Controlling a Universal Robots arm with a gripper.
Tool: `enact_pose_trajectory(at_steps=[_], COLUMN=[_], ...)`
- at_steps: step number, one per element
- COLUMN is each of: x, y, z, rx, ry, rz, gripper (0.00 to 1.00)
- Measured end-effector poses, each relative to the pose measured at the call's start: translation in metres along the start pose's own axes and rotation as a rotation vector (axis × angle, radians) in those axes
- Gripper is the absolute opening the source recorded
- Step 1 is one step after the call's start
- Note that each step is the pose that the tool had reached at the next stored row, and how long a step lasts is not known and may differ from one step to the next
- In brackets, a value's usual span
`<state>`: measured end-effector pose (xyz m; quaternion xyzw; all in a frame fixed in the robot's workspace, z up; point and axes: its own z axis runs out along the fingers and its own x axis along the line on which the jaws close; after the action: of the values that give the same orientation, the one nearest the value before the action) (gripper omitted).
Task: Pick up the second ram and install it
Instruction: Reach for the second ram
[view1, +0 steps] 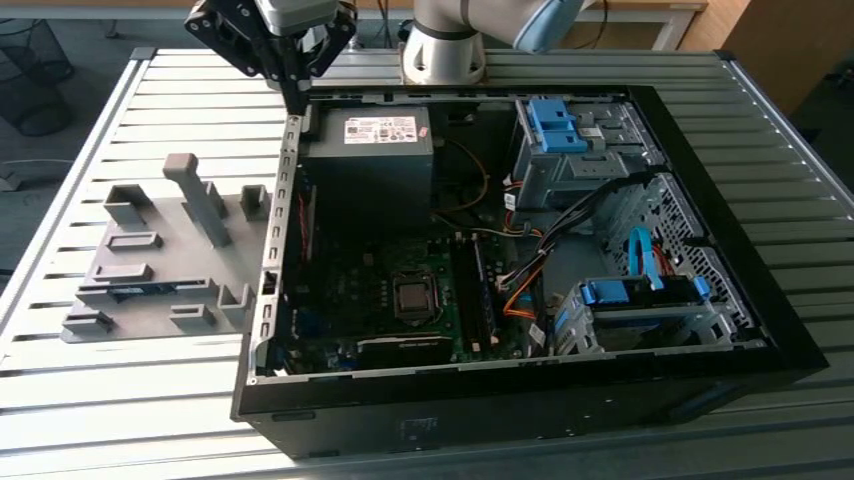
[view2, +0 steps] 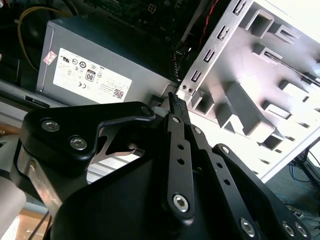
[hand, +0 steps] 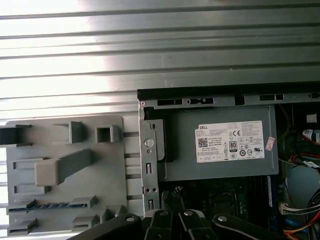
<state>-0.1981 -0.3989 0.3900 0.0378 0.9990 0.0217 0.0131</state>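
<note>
I'm working in a robotics lab (a workshop sort of room): a slatted aluminium table carries 1 robot arm's base, an opened desktop PC case and a grey fixture tray, and a wire wastebasket stands on the floor beside it.

The arm stands at the far side in the exterior view and reaches toward that view's left. Its black gripper points straight down, fingertips pressed together with nothing between them.
</note>
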Motion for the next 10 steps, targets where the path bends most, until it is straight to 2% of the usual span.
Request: enact_pose_trajectory(at_steps=[10], x=[0.0068], y=[-0.0005], z=[0.0], rx=[0.0001], ry=[0.0], rz=[0.0], gripper=[0.11])
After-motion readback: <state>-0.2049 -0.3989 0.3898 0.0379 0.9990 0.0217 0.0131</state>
